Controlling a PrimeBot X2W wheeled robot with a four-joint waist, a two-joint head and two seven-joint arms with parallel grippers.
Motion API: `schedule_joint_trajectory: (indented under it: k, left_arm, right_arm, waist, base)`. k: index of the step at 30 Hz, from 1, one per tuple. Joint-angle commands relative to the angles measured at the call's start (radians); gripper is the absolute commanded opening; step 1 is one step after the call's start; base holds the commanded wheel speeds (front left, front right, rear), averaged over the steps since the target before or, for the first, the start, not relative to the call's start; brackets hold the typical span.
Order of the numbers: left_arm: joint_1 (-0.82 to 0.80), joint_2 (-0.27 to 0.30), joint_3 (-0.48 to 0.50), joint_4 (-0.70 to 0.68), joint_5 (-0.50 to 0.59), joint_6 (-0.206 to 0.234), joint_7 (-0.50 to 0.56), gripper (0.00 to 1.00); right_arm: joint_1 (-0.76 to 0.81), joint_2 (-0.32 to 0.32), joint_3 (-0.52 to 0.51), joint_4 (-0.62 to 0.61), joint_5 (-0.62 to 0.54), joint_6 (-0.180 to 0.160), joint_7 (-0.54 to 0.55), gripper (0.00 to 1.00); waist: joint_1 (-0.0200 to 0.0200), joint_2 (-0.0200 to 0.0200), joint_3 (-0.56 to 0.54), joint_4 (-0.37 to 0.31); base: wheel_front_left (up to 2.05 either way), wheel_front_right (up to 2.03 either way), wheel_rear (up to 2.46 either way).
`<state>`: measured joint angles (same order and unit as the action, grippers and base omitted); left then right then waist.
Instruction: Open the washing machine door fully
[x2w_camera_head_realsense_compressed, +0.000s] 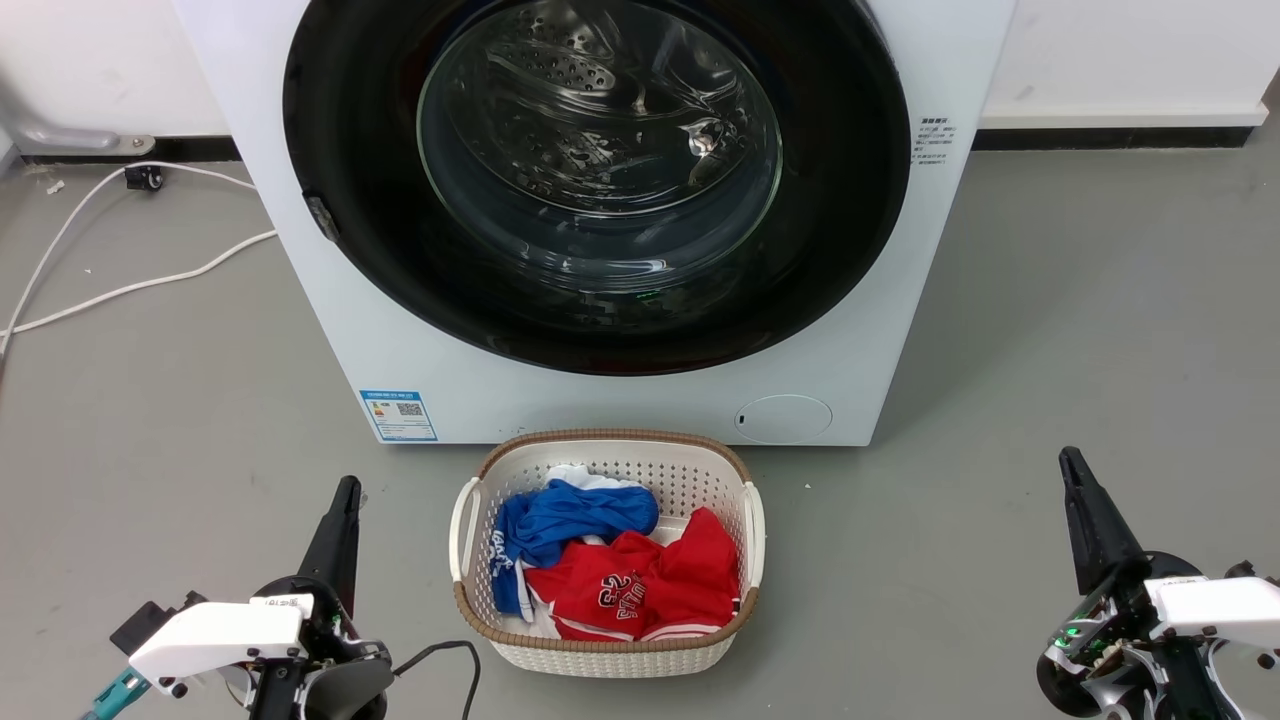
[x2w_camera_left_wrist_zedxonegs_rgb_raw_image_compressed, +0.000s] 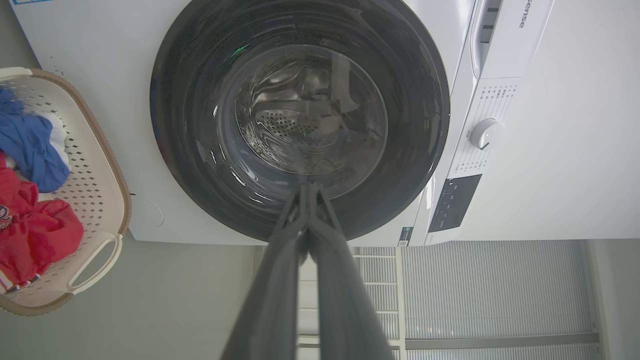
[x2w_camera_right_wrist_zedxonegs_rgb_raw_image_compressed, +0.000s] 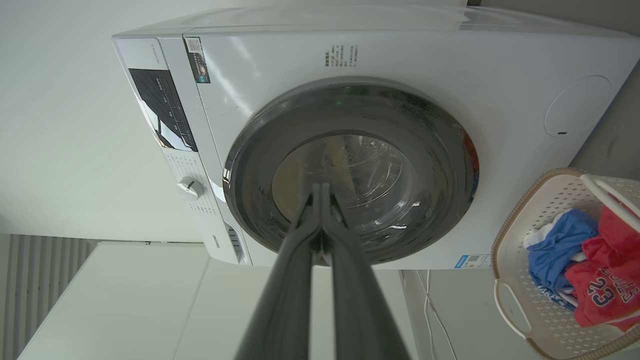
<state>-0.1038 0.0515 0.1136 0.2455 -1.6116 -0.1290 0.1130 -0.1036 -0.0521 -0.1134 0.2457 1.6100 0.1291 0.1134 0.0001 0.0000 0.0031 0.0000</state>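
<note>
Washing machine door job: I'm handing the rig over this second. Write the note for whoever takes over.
Left gripper: shut, empty, low on the left, apart from the washing machine.
Right gripper: shut, empty, low on the right, also apart.
Washing machine door: closed, flush against the white front; small grey fitting on its left rim, possibly the catch.
Laundry basket with red and blue clothes stands on the floor before the machine.
Done: nothing yet.
Left: reach the door, release it, swing it fully open; the basket may sit in the way.
</note>
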Motion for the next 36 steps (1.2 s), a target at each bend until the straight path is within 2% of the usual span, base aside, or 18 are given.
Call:
schedule_joint_trajectory:
  k: [1, 22, 23, 36]
  left_arm:
    - [-0.009, -0.001, 0.003, 0.001, 0.005, -0.003, 0.003, 0.00]
    - [-0.009, -0.001, 0.003, 0.001, 0.005, -0.003, 0.003, 0.00]
    - [0.000, 0.000, 0.000, 0.000, 0.000, 0.000, 0.000, 1.00]
    - [0.010, -0.002, -0.047, -0.025, 0.040, 0.001, -0.056, 1.00]
  right_arm:
    - [-0.011, 0.003, -0.001, 0.001, -0.004, 0.003, 0.001, 0.00]
    - [-0.011, 0.004, -0.001, 0.001, -0.004, 0.003, 0.001, 0.00]
    - [0.000, 0.000, 0.000, 0.000, 0.000, 0.000, 0.000, 1.00]
    - [0.027, -0.003, 0.028, -0.023, -0.050, 0.000, -0.055, 1.00]
  waist:
    - [-0.0001, 0.0000, 0.000, 0.000]
    - [-0.0001, 0.0000, 0.000, 0.000]
    - [0.0000, 0.0000, 0.000, 0.000]
    - [0.0000, 0.0000, 0.001, 0.000]
  base:
    - [0.00, 0.00, 0.00]
    - [0.00, 0.00, 0.00]
    - [0.00, 0.00, 0.00]
    - [0.00, 0.00, 0.00]
